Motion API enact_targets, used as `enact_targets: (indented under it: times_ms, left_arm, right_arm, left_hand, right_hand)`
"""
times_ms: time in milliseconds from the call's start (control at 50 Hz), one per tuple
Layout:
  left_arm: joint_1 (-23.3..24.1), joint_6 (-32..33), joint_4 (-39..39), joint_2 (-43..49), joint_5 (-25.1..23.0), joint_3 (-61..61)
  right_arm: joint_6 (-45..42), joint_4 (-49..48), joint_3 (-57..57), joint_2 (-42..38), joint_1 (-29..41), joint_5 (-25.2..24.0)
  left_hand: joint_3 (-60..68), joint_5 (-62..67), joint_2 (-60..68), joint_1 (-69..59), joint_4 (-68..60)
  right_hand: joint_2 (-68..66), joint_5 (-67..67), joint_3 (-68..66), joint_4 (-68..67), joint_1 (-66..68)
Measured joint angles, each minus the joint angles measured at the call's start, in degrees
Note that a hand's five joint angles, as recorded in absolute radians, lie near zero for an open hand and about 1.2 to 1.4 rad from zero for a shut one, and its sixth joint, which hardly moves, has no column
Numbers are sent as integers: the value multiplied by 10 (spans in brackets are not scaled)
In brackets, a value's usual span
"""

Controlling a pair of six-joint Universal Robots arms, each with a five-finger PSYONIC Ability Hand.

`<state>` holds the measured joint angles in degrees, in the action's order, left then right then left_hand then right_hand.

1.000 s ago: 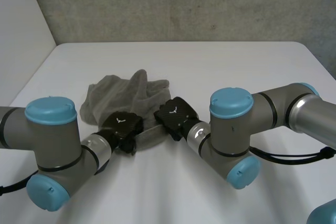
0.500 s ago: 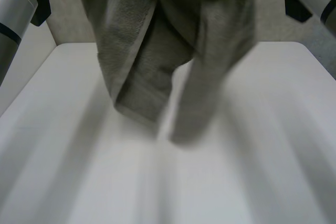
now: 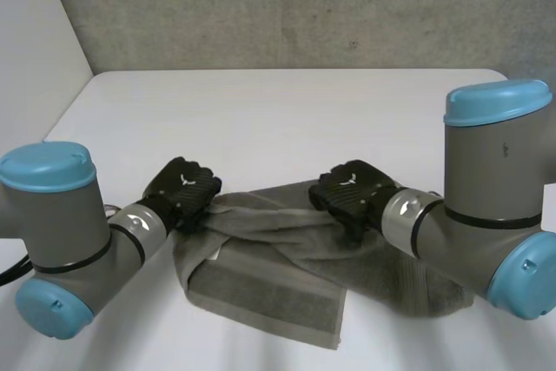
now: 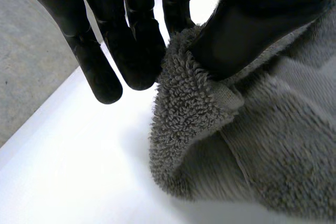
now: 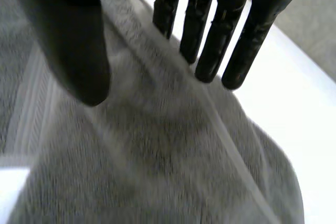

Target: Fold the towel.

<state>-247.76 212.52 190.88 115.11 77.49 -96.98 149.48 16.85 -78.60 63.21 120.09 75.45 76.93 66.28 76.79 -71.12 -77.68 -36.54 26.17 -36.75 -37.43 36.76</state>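
Head view: a grey towel (image 3: 278, 275) lies rumpled on the white bench (image 3: 287, 119), near its front edge. The left hand (image 3: 182, 190) is at the towel's far left corner and the right hand (image 3: 352, 190) is on its far edge.

Left wrist view: straight fingers (image 4: 131, 56) and thumb (image 4: 252, 24) pinch a towel corner.

Right wrist view: the fingers are straight and wide of the thumb, just over the towel.

I work at a white bench (image 3: 287, 119) with a smooth, matt top and rounded far corners, bright under soft, even light. Behind its far edge stands a rough grey wall (image 3: 304, 6), mottled like concrete. On my left a plain white wall (image 3: 35, 32) meets the grey one in a vertical corner, just beside the bench.
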Motion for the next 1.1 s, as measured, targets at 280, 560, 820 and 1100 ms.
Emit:
enact_targets:
  times_ms: [280, 560, 820, 1100]
  left_arm:
    - [-21, 2, 2, -14, -6, -10]
    - [-38, -1, 8, -38, -28, -61]
    - [-55, -6, 10, -56, -34, -68]
    - [-61, -94, 10, -192, -57, -44]
  right_arm:
    - [-36, -4, -6, -37, -92, -6]
    - [-28, -25, 40, -118, -116, -21]
    - [-18, -22, 41, -87, -131, -25]
    - [20, 50, 28, 75, -161, -119]
  left_hand:
    - [0, 0, 0, 0, 0]
    - [0, 0, 0, 0, 0]
    - [0, 0, 0, 0, 0]
    - [0, 0, 0, 0, 0]
  right_hand:
    - [115, -132, 117, 129, -121]
    - [112, -120, 113, 124, -116]
    - [-319, 315, -300, -313, 325]
    - [-377, 387, -375, -391, 375]
